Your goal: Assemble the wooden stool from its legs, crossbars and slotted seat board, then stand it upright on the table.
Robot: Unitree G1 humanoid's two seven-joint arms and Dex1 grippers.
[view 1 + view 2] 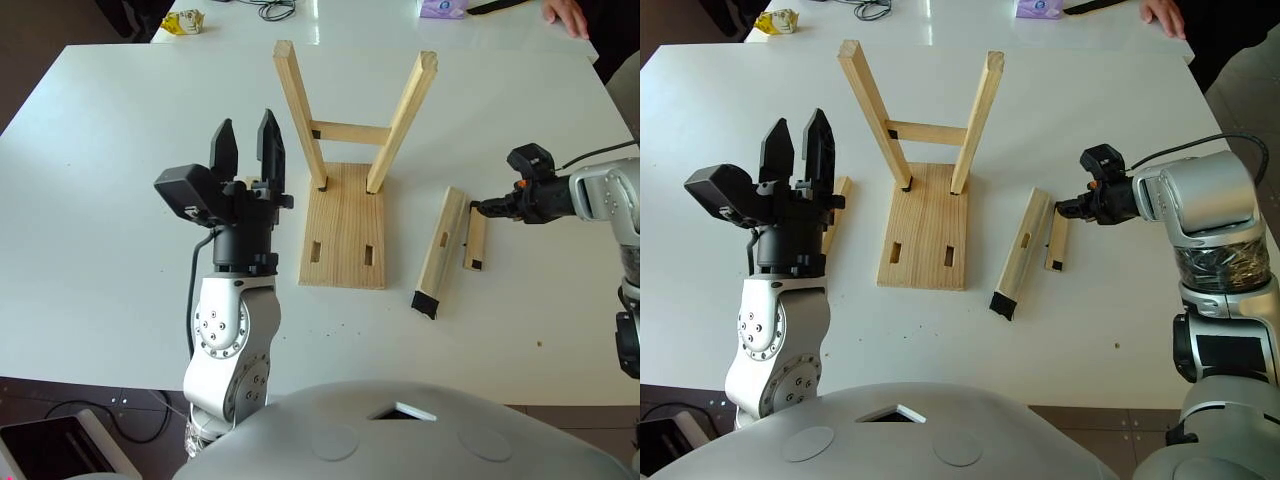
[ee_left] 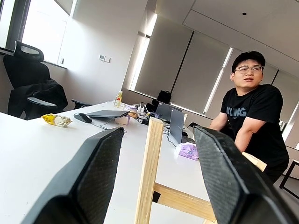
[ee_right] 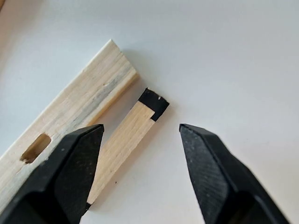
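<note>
The slotted seat board (image 1: pixel 345 225) lies flat mid-table. Two legs (image 1: pixel 300 115) stand in its far slots, joined by a crossbar (image 1: pixel 350 132); the two near slots are bare. To its right lie a loose leg (image 1: pixel 440 250) and a short crossbar (image 1: pixel 475 240) with black tips. My right gripper (image 1: pixel 476 208) hovers open over the far end of that short crossbar (image 3: pixel 126 135), beside the slotted leg (image 3: pixel 70 126). My left gripper (image 1: pixel 245 145) is raised left of the board, open, holding nothing. Another wooden piece (image 1: pixel 840 195) lies partly hidden behind it.
The white table (image 1: pixel 100 200) has free room at the left and front. At its far edge sit a yellow packet (image 1: pixel 183 22), cables (image 1: pixel 275 10) and a purple pack (image 1: pixel 443 8). A person's hand (image 1: pixel 565 12) rests at the far right corner.
</note>
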